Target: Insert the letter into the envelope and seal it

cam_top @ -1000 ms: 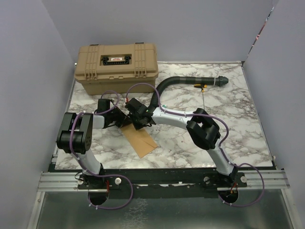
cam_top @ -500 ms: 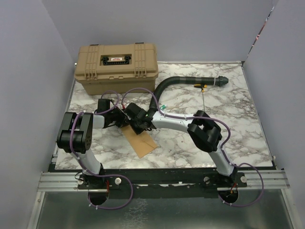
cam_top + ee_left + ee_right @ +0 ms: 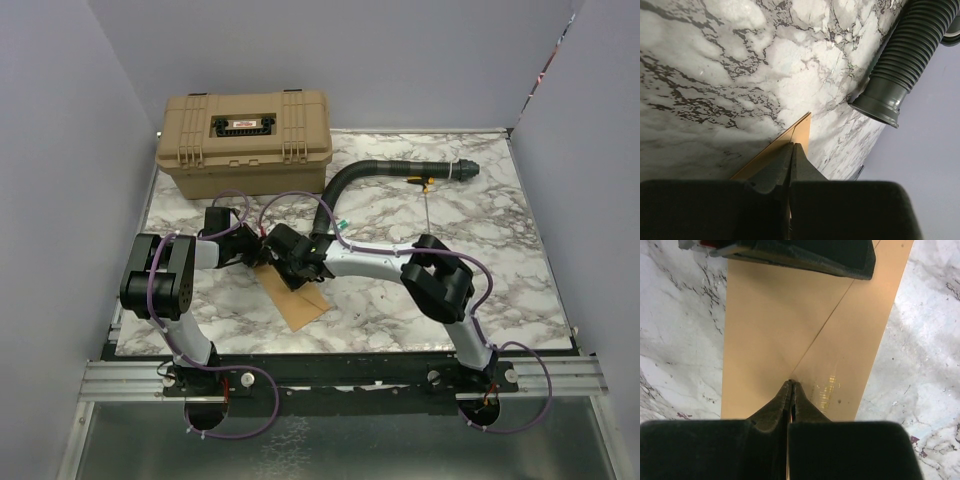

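Sealing step: left gripper [image 3: 792, 146] and right gripper [image 3: 791, 384], both pinched together on nothing, tips on the envelope [image 3: 299, 295] flat on the table [image 3: 480, 260], letter unseen, likely inside; next, press along the flap crease.

top: overhead, whole table [image 3: 450, 250] | wrists: close, downward — both share envelope [image 3: 790, 330]

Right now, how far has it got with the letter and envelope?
Done, it seems: no loose letter shows, so it is probably inside the envelope, which lies flat and looks closed. In hand: the shut left hand and right hand rest their tips on it. Left: finishing the seal and lifting away.
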{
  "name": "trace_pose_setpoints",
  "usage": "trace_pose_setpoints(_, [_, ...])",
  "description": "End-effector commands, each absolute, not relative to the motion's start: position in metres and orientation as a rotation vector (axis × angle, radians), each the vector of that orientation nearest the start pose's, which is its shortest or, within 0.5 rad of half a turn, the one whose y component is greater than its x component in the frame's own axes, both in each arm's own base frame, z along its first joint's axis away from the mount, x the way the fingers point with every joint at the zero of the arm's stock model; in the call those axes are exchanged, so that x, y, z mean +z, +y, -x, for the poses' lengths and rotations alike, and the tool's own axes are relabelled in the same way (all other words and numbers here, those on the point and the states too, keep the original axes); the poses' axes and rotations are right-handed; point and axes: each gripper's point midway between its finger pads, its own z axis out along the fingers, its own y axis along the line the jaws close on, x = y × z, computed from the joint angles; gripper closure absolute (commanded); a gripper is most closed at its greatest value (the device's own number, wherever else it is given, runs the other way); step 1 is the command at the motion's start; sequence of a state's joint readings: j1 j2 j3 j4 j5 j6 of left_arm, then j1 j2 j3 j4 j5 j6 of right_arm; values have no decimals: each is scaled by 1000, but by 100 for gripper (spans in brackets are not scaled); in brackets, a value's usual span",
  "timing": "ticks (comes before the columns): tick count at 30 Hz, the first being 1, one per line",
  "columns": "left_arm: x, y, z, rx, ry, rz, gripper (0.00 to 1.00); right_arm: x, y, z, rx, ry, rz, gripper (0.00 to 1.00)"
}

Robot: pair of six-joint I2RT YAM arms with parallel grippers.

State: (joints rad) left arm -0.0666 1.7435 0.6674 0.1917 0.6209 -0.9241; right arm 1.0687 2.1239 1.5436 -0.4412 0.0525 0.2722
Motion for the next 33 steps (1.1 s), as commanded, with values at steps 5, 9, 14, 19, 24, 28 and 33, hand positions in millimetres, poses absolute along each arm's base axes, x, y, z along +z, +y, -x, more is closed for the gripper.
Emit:
trace_pose_setpoints(5, [-37, -131, -298, -929, 2644, 963, 100, -33, 363, -177, 227, 2722, 1115, 99])
trace_pose_setpoints(9, [-36, -132, -300, -939, 2642, 960, 100, -30, 353, -176, 209, 2730, 1077, 99])
trace_pose_setpoints(14, [-36, -133, -301, -947, 2645, 952, 100, -27, 346, -175, 232, 2755, 1003, 99])
trace_pose_setpoints(19, [-36, -134, -298, -954, 2649, 957, 100, -25, 330, -165, 233, 2776, 988, 99])
trace_pose_setpoints(24, [-35, -134, -299, -957, 2647, 953, 100, -21, 315, -156, 232, 2789, 964, 99])
trace_pose_setpoints(28, [-30, -135, -302, -975, 2635, 934, 100, 2, 319, -151, 322, 2785, 928, 99])
trace_pose_setpoints(33, [7, -147, -321, -1096, 2549, 751, 100, 79, 339, -186, 504, 2638, 771, 95])
